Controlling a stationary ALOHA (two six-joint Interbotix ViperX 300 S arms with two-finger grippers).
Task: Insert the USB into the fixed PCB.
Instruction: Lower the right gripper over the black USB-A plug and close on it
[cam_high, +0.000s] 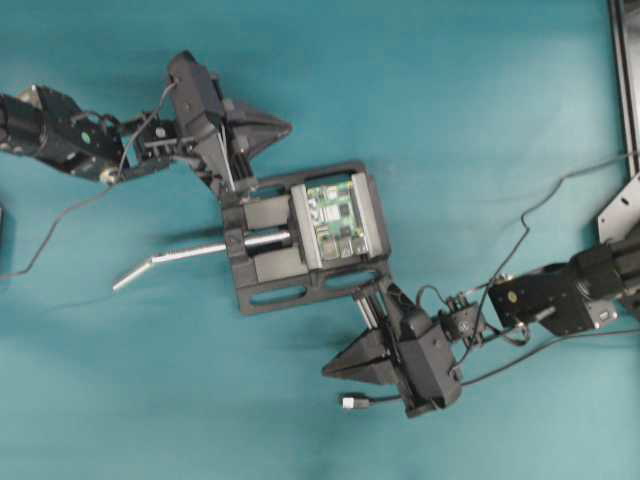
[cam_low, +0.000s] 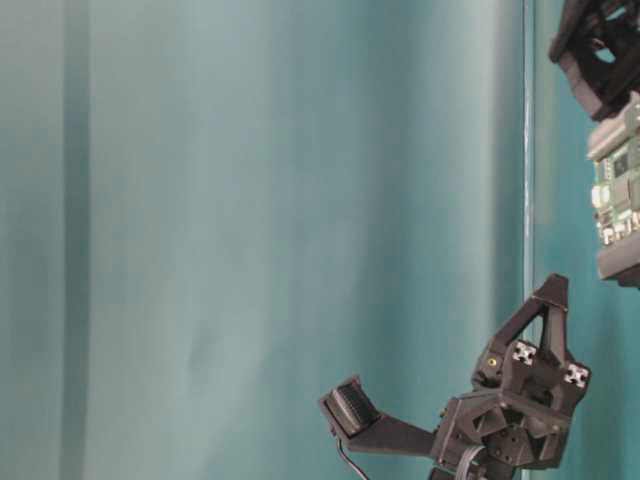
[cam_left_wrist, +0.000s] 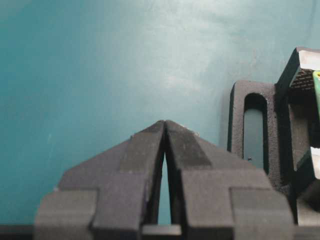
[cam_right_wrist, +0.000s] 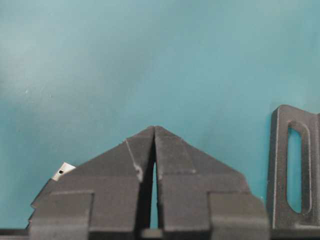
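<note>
The green PCB is clamped in the black vise at the middle of the table. Its edge also shows in the table-level view and the left wrist view. The USB plug, silver with a black collar, lies on the cloth below the vise, and its cable runs right under my right arm. In the right wrist view the plug's tip peeks out left of my finger. My right gripper is shut and empty just above the plug. My left gripper is shut and empty above the vise's upper left corner.
The vise's bent silver handle sticks out to the left. Slotted parts of the vise base show in the left wrist view and the right wrist view. A dark frame runs along the right edge. A thin black wire crosses the cloth at right.
</note>
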